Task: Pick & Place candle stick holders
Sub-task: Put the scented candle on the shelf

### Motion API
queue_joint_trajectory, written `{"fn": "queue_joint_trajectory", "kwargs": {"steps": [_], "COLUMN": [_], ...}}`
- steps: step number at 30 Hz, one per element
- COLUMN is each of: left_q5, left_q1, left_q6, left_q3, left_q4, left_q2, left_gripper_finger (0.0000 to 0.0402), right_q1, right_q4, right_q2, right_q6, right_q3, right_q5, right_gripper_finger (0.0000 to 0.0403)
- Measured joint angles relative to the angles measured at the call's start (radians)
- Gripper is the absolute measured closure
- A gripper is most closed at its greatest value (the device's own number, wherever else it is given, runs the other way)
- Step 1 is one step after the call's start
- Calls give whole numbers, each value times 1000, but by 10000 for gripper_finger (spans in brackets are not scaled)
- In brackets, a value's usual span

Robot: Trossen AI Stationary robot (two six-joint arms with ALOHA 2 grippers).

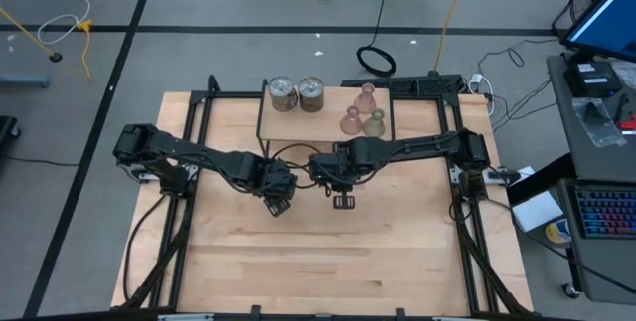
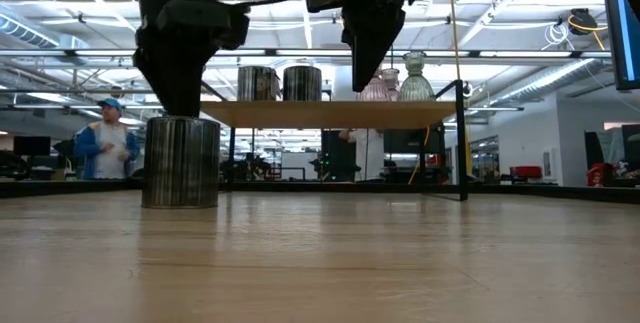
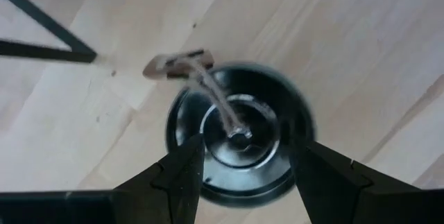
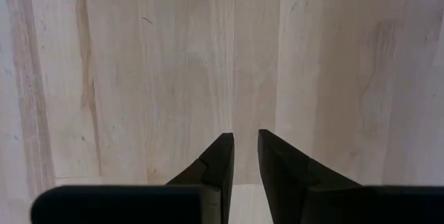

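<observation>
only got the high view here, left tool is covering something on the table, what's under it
Observer: A silver holder, standing upright on the table; the left tool is over it with a finger on each side.
Operator: is it lifted
Observer: No, the low view shows its base on the wood.
Operator: right tool holding anything
Observer: Nothing; the right tool hangs above bare wood, fingers nearly together.
Operator: what's on the shelf
Observer: Two more silver holders and three glass ones, all upright.
</observation>
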Motion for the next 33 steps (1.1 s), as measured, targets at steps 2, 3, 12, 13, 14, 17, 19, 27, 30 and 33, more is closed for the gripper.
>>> {"fn": "queue_joint_trajectory", "kwargs": {"steps": [2, 3, 12, 13, 14, 17, 19, 27, 30, 33], "left_q5": [9, 13, -4, -7, -9, -10, -10, -2, -6, -6], "left_q1": [1, 1, 2, 2, 2, 7, 14, 23, 23, 22], "left_q6": [-2, -4, -1, 1, 3, 20, 27, 81, 82, 82], "left_q3": [-18, -25, -32, -32, -32, -32, -32, -29, -30, -30], "left_q4": [12, 18, 34, 34, 34, 35, 43, 76, 72, 57], "left_q2": [0, -1, -1, -1, -1, 1, 13, 33, 33, 33], "left_gripper_finger": [193, 193, 193, 193, 193, 196, 208, 289, 310, 320], "right_q1": [0, 0, 0, 0, 0, 0, 0, 1, 1, 1], "right_q4": [0, 1, 17, 17, 17, 17, 16, 13, 14, 15], "right_q2": [0, 0, 0, 0, 0, 0, 0, 0, 0, 0], "right_q6": [0, 0, -4, -3, -3, -3, -2, 0, 0, -2], "right_q3": [0, 0, 0, 0, 0, 0, 0, 0, 0, 0], "right_q5": [0, 0, 0, 0, 0, 0, 0, 0, 0, 0], "right_gripper_finger": [344, 344, 344, 344, 344, 344, 344, 344, 344, 344]}}
